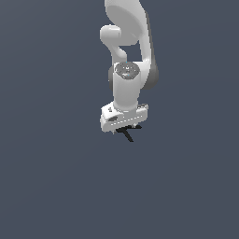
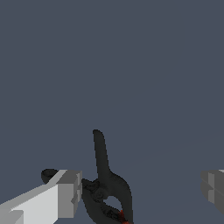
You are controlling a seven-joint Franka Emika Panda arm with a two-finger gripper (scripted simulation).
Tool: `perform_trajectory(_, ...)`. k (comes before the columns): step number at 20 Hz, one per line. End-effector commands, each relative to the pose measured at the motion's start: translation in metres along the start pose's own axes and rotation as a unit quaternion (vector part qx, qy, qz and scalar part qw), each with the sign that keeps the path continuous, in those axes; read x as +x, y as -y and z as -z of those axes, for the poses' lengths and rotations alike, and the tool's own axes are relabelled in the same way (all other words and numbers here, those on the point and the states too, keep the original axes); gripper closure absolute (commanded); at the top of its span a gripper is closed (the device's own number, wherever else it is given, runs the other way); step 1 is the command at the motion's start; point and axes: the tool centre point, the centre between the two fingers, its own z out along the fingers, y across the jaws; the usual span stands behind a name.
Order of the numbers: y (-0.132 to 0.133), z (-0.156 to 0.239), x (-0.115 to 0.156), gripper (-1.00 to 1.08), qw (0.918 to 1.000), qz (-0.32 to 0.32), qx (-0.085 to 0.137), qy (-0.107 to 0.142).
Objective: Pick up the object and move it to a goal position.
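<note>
The gripper (image 2: 140, 192) is spread wide, low over the clamp (image 2: 107, 183), which lies between its fingers, closer to one. The step looks like the approach to grasp; next it should centre, then close.

exterior view fronts arm, wrist view close above clamp (image 2: 107, 183)

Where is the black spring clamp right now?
The black spring clamp lies on the dark grey floor directly beneath the white gripper, between its open jaws in the wrist view, nearer one finger.
</note>
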Motion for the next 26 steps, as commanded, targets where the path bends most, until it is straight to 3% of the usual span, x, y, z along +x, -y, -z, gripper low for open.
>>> perform_trajectory(1, 0.003, -0.009, -0.008, -0.92, 0.9994, 0.036, 0.000, 0.002)
perform_trajectory(8, 0.014, -0.033, -0.032, -0.92, 0.9903, 0.139, 0.001, 0.006)
perform_trajectory(17, 0.030, -0.058, -0.061, -0.92, 0.9660, 0.258, 0.006, 0.008)
perform_trajectory(26, 0.039, -0.070, -0.078, -0.92, 0.9470, 0.321, 0.010, 0.008)
